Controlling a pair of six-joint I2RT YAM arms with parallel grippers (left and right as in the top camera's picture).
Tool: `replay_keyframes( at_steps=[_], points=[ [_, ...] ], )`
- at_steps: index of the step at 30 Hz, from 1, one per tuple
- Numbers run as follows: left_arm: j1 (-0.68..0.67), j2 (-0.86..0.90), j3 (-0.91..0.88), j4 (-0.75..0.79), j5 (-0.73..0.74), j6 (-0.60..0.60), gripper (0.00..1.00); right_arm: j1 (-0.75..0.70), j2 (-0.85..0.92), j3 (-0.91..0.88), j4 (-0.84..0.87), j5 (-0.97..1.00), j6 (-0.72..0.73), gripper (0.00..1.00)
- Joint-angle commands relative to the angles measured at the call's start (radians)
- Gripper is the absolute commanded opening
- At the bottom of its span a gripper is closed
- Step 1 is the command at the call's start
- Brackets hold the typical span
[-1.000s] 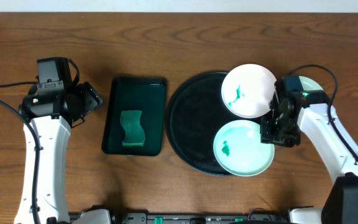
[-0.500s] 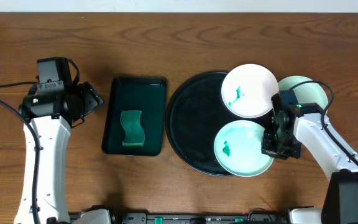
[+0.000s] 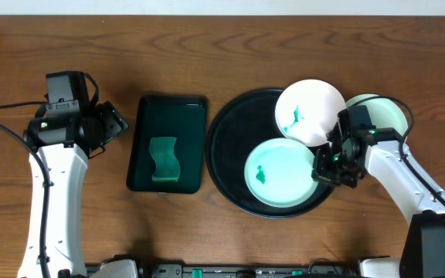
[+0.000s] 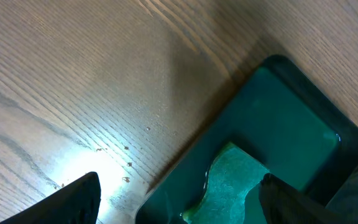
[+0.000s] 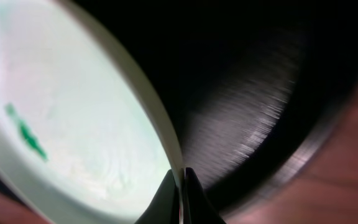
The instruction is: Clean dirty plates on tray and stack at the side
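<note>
**Plate held at the rim.** The right gripper (image 3: 324,157) pinches a smeared mint-green plate (image 3: 280,171) by the edge nearest its arm. In the wrist view its two fingers are pressed together on the thin rim. The plate lies flat inside the black tray (image 3: 230,147). A white plate (image 3: 309,112), also smeared, rests over the tray's upper right rim, just beside the held one. A third plate (image 3: 378,110) sits on the table (image 3: 222,46) outside the tray, partly hidden by the arm.

Across the table, the left gripper (image 3: 113,121) hovers with its fingers spread wide and nothing in them. It is just beside the green tray (image 3: 149,116) that holds the sponge (image 3: 163,160).

The step looks like sliding the plate further into the black tray. With so slim a hold on a glossy rim, the plate is best kept low and level. It should be slid rather than lifted and kept clear of the white plate.
</note>
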Motion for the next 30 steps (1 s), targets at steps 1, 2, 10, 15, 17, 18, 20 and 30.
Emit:
replay_keyframes(
  at_steps=[1, 2, 10, 15, 17, 18, 20, 30],
  points=[
    [0.004, -0.002, 0.018, -0.003, -0.009, 0.006, 0.82, 0.010, -0.012, -0.003, 0.065, -0.171, 0.018, 0.01],
    [0.004, -0.002, 0.018, -0.003, -0.009, 0.006, 0.82, 0.010, -0.012, -0.003, 0.076, -0.168, 0.031, 0.01],
    [0.004, -0.002, 0.018, -0.003, -0.009, 0.006, 0.82, 0.068, -0.012, -0.003, 0.156, -0.029, 0.114, 0.01],
    [0.004, -0.002, 0.018, -0.003, -0.009, 0.006, 0.82, 0.147, -0.012, -0.003, 0.224, 0.040, 0.160, 0.01],
    [0.004, -0.002, 0.018, -0.003, -0.009, 0.006, 0.82, 0.183, -0.012, -0.003, 0.257, 0.065, 0.196, 0.01],
    [0.004, -0.002, 0.018, -0.003, -0.009, 0.006, 0.82, 0.196, -0.012, -0.003, 0.266, 0.084, 0.217, 0.01],
    [0.004, -0.002, 0.018, -0.003, -0.009, 0.006, 0.82, 0.235, -0.012, -0.003, 0.281, 0.143, 0.264, 0.01],
    [0.004, -0.002, 0.018, -0.003, -0.009, 0.006, 0.82, 0.330, -0.012, -0.004, 0.278, 0.322, 0.378, 0.01]
  ],
)
